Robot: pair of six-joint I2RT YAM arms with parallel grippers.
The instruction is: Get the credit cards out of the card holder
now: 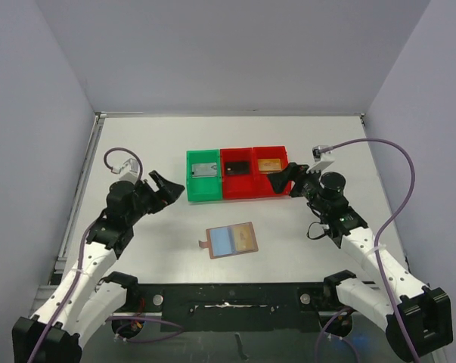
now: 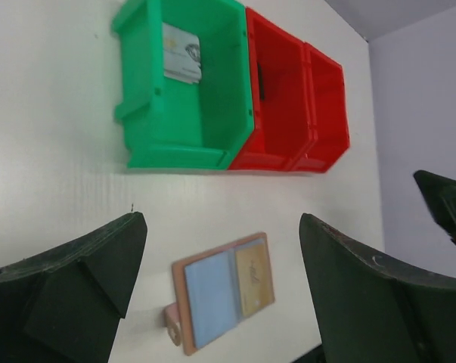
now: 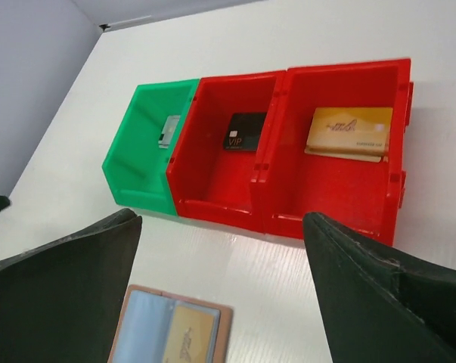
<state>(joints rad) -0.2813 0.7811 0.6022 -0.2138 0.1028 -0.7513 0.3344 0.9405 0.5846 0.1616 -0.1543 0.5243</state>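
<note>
Your left gripper (image 1: 165, 186) and right gripper (image 1: 283, 178) both hang with jaws spread wide, holding nothing. The card holder (image 1: 231, 240) lies unfolded between them, nearer the bases and apart from both, with a gold card (image 1: 245, 239) in one pocket.

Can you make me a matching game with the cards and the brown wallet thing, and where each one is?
Things:
1. silvery grey plastic card
2. black plastic card
3. gold plastic card lying in a bin
4. flat brown leather-like card holder

Places:
A. red plastic bin at the end of the row
B. open on the white table
C. green plastic bin
D. middle red plastic bin

Pairs: 1-C, 2-D, 3-A, 4-B.
</note>
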